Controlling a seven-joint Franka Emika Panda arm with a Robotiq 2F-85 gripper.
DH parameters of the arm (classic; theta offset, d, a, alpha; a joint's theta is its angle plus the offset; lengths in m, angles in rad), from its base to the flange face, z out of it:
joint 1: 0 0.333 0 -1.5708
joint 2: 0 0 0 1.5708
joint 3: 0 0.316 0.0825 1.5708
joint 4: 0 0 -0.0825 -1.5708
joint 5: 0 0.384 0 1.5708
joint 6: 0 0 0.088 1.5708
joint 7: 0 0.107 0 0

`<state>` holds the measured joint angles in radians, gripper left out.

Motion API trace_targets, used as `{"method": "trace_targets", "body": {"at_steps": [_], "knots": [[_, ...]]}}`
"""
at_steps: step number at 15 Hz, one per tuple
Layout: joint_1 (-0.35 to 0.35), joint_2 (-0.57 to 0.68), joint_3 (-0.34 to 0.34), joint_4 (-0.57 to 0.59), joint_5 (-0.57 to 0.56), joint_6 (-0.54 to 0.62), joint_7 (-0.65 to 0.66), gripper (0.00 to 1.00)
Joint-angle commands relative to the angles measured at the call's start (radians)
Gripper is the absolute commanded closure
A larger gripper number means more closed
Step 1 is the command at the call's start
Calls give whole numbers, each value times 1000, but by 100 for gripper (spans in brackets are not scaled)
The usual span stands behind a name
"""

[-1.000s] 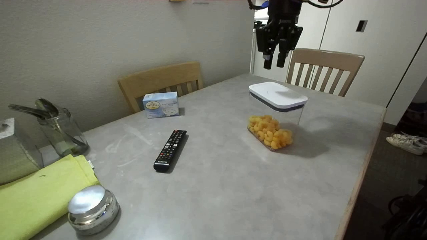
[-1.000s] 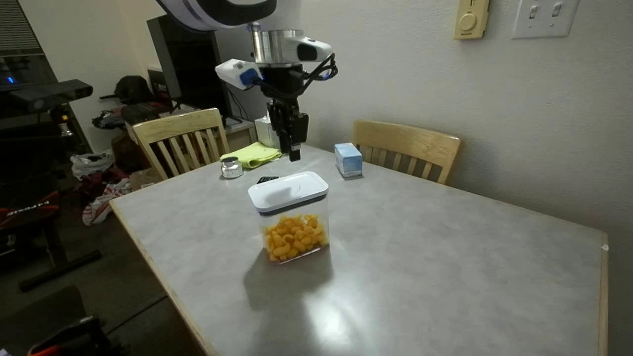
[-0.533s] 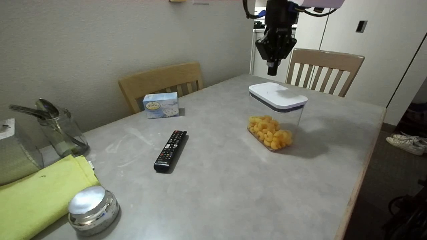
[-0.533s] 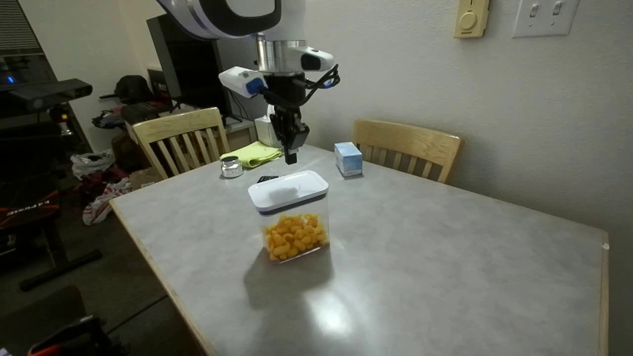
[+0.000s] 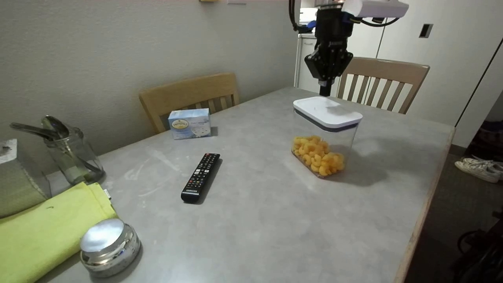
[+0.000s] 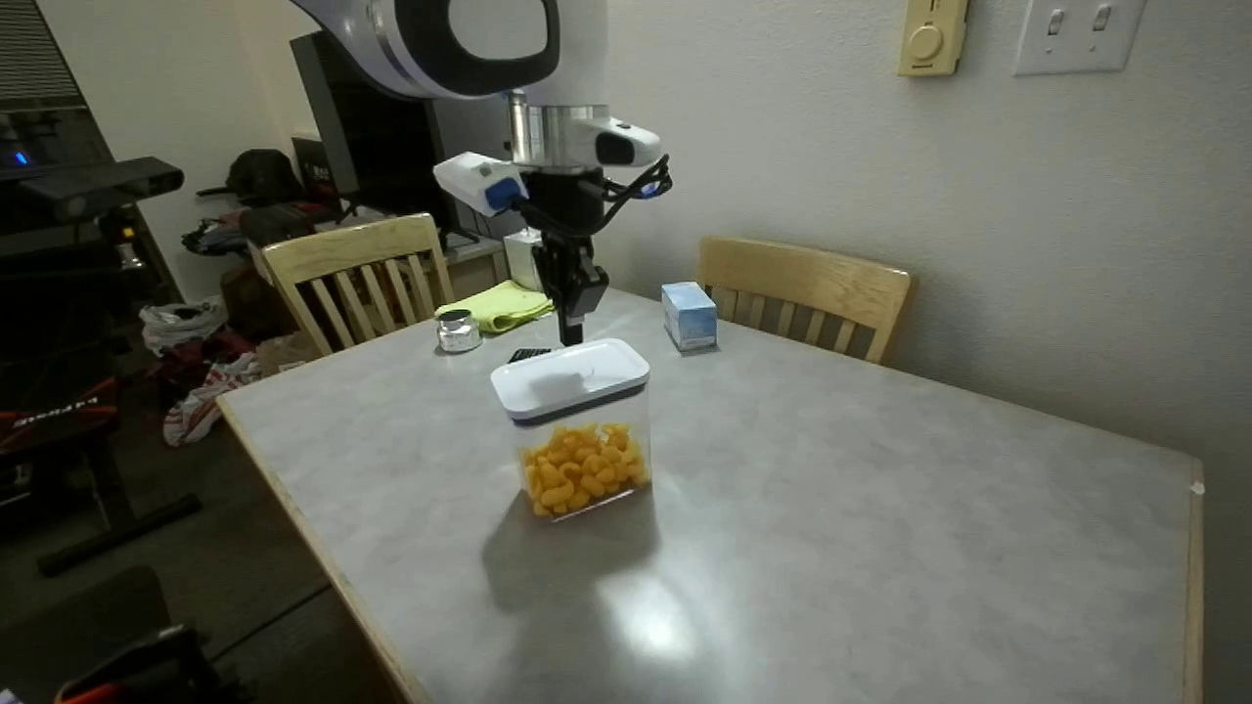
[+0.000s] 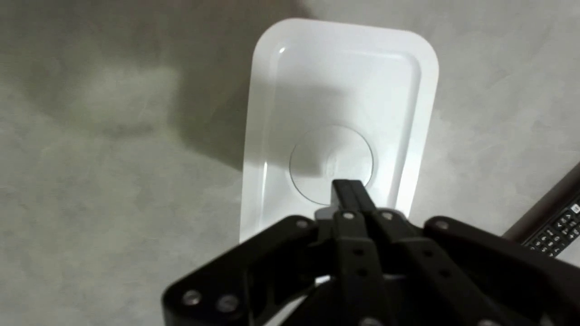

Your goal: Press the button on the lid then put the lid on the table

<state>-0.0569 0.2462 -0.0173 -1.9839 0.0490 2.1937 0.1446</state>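
when looking down through the wrist view, find the button (image 7: 331, 154) as a round outline set into the white lid (image 7: 344, 104), partly shaded and partly covered at one edge by the gripper (image 7: 350, 184). see the lid lying level on top of the clear container (image 5: 337, 140), up off the light grey table (image 5: 255, 236). in both exterior views, see the gripper pointing down just above the lid and apart from it, with jaws clenched together, tip to tip. inside the container, upright on the table, see orange-yellow puffed pieces (image 5: 317, 155) filling the lower part. farther out, in an exterior view, to the left of the container, find a black remote (image 5: 201, 179) lying flat, then a pale blue tea box (image 5: 190, 125) standing near the far edge, close to a wooden chair (image 5: 188, 91). at the left, see a glass jar (image 5: 74, 167) holding metal utensils (image 5: 56, 126), near a grey box (image 5: 19, 184); nearer, see a folded yellow cloth (image 5: 55, 232) and, just beside it at near left, a silver metal jar (image 5: 108, 251); cannot tell whether touching. at far right, see another wooden chair (image 5: 387, 65); on the floor off to the right, see white shoes (image 5: 477, 169).
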Motion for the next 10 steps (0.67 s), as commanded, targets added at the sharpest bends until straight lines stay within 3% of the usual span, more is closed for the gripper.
{"method": "trace_targets", "body": {"at_steps": [1,7,10], "knots": [[3,2,-9,-26,26,9,-11,100],[-3,19,-8,-70,63,42,-13,100],[-3,22,-6,-91,99,123,-12,100]]}}
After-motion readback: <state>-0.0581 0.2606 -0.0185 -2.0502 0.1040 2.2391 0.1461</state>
